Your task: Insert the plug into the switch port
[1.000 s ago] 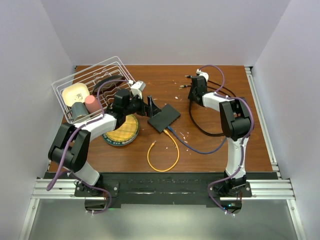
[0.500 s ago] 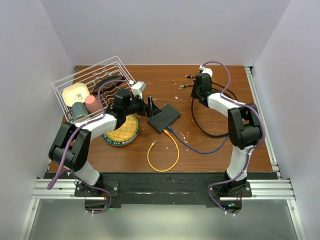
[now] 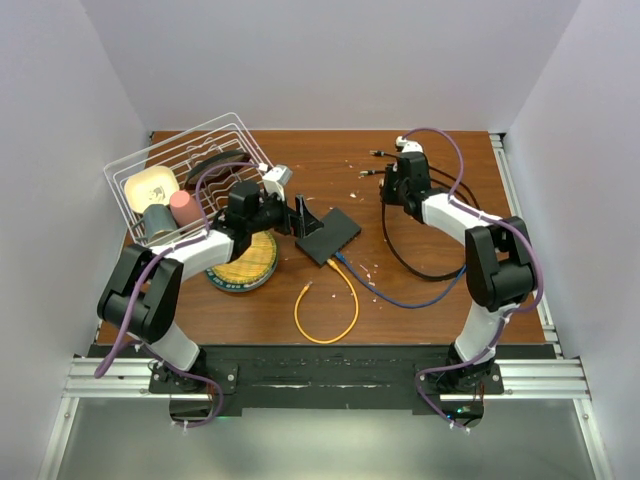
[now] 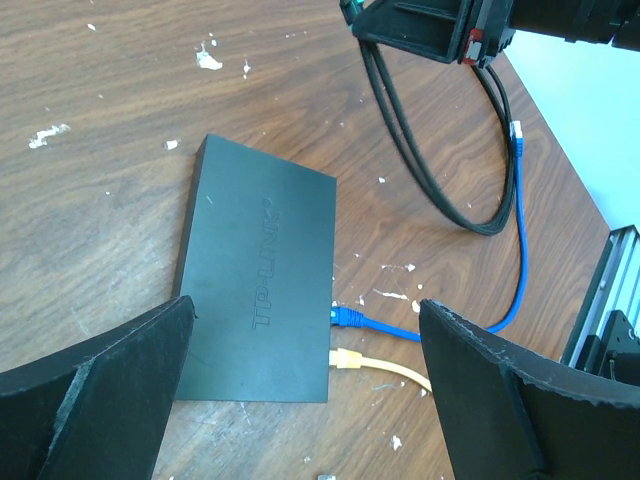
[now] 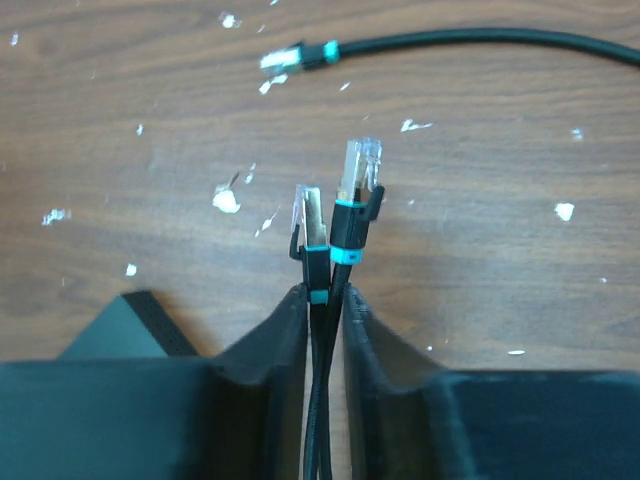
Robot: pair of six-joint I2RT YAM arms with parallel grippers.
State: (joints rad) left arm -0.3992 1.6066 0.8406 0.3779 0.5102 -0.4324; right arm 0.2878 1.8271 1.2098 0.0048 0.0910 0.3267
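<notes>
Right gripper (image 5: 325, 296) pinches two black cables (image 5: 325, 420) just behind their plugs (image 5: 357, 185), right of centre in the overhead view, well apart from the switch (image 3: 328, 235) at centre. Insertion is not yet done. One blue cable (image 4: 348, 318) and one yellow cable (image 4: 380, 365) already occupy ports (image 4: 331, 338). Left gripper (image 4: 305, 310), spread wide, hovers over the switch. Embossed lid lettering (image 4: 262, 270) reads "TP-LINK".

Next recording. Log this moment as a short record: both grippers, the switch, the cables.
left gripper: wide open, empty, pointed at the switch
right gripper: closed on two black cables, plugs poking past the fingertips, away from the switch
blue cable: plug at the switch's port edge, apparently inserted
yellow cable: plug beside the blue one, same edge
task status: no black plug in a port yet
</notes>
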